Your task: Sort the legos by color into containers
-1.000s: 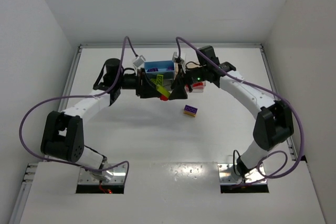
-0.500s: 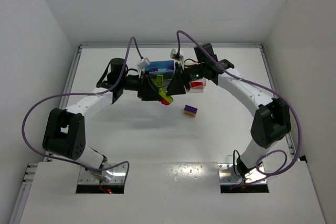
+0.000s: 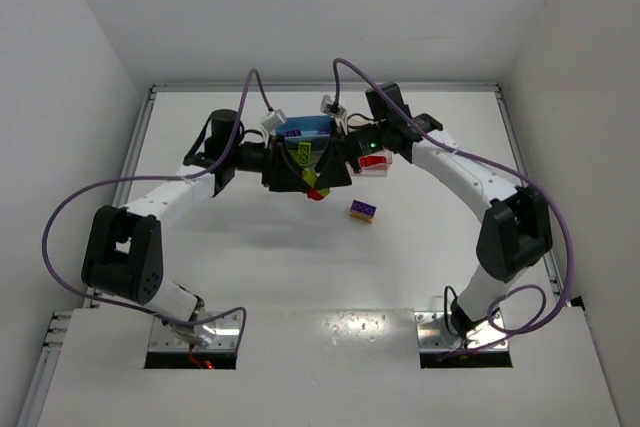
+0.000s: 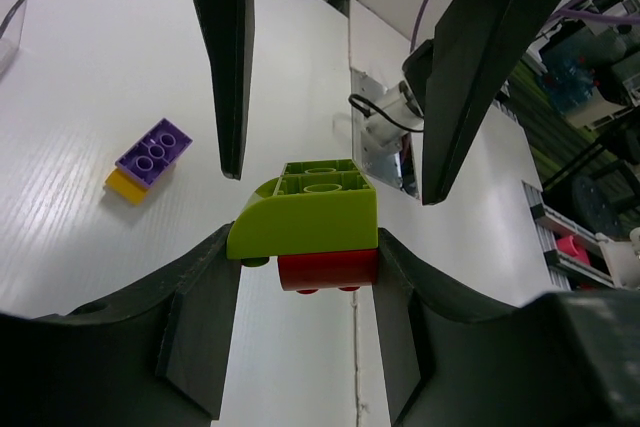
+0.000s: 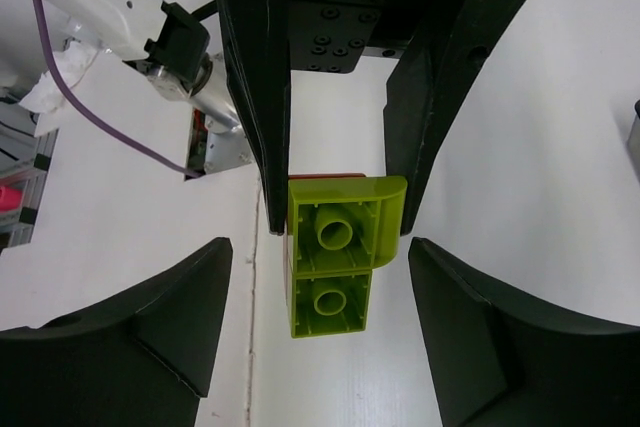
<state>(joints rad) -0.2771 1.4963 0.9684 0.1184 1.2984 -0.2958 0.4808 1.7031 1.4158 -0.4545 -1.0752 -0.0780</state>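
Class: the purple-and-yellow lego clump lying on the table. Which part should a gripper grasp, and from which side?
Probably best: grip the purple-and-yellow clump across its two long sides, mid-length where both bricks overlap, coming straight down from above. It lies flat on the table, studs down, with nothing touching its sides.

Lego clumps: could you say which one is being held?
The green and red clump, in the left gripper; the purple and yellow clump lies on the table.
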